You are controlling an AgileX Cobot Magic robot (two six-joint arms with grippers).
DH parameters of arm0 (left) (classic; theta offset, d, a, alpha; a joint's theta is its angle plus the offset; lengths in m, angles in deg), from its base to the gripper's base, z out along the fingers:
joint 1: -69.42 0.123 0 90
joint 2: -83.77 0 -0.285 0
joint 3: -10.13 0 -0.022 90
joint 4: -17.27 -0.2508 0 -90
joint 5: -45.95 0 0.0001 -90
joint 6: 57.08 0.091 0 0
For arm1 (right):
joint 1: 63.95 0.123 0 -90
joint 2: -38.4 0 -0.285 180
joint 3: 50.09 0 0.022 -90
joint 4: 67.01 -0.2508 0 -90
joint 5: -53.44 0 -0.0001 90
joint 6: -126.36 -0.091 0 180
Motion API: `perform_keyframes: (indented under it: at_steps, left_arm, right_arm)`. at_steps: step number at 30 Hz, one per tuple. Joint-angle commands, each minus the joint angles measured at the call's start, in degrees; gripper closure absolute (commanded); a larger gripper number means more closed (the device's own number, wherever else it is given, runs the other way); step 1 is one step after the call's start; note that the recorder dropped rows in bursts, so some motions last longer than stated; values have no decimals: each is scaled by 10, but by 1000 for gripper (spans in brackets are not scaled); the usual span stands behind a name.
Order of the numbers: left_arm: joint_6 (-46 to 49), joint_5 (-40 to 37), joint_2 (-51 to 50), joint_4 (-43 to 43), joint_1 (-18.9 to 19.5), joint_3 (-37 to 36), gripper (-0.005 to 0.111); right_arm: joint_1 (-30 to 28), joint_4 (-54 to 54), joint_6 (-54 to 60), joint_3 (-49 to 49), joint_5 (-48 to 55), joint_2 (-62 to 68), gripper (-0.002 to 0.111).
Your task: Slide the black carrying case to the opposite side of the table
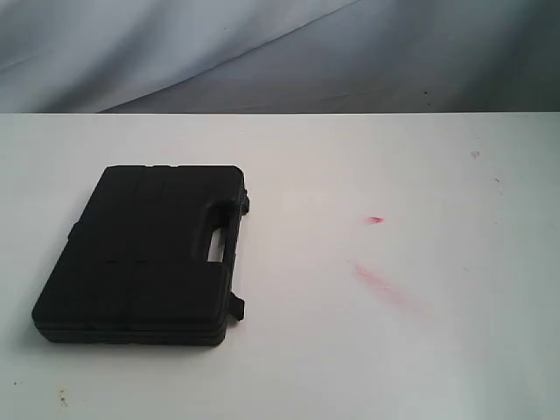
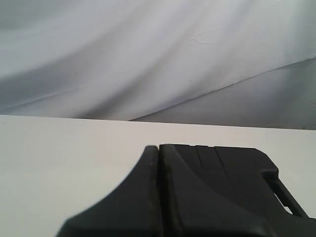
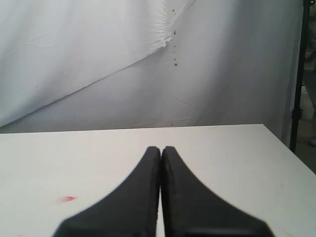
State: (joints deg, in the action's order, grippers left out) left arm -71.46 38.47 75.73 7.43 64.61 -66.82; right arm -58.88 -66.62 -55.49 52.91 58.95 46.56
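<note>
Tabletop (image 1: 394, 350), wide, white and red-smeared, bears the black rectangular plastic carrying case (image 1: 140, 254) at the exterior frame's left. Left gripper (image 2: 158, 147), pinched together and empty, hides part of the case; right gripper (image 3: 161, 148) is likewise closed and empty.

Closed black carrying case (image 1: 140, 254) flat on table (image 1: 455, 367), left; red smears (image 1: 378, 282) right.

backdrop: creased white cloth (image 1: 262, 44) | right edge: dark pole (image 3: 296, 74)
</note>
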Motion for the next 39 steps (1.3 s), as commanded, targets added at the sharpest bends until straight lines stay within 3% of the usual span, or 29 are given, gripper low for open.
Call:
perform_keyframes:
  at_steps: [1,19,26,32,35,39]
  left_arm:
    - [-1,-1,3,-3,-5,-3,107]
    - [-5,11,3,-15,-5,-3,107]
    - [-6,56,3,68,-5,-3,107]
    - [-6,55,3,78,-5,30,107]
    - [-5,-9,3,98,-5,69,107]
    - [-3,-27,3,98,-5,94,107]
  right_arm:
    - [-5,-4,0,-2,-2,-4,108]
    - [-5,-4,0,-2,-2,-4,108]
    - [-5,-4,0,-2,-2,-4,108]
    - [-5,-4,0,-2,-2,-4,108]
    - [-5,-4,0,-2,-2,-4,108]
    - [-5,-4,0,-2,-2,-4,108]
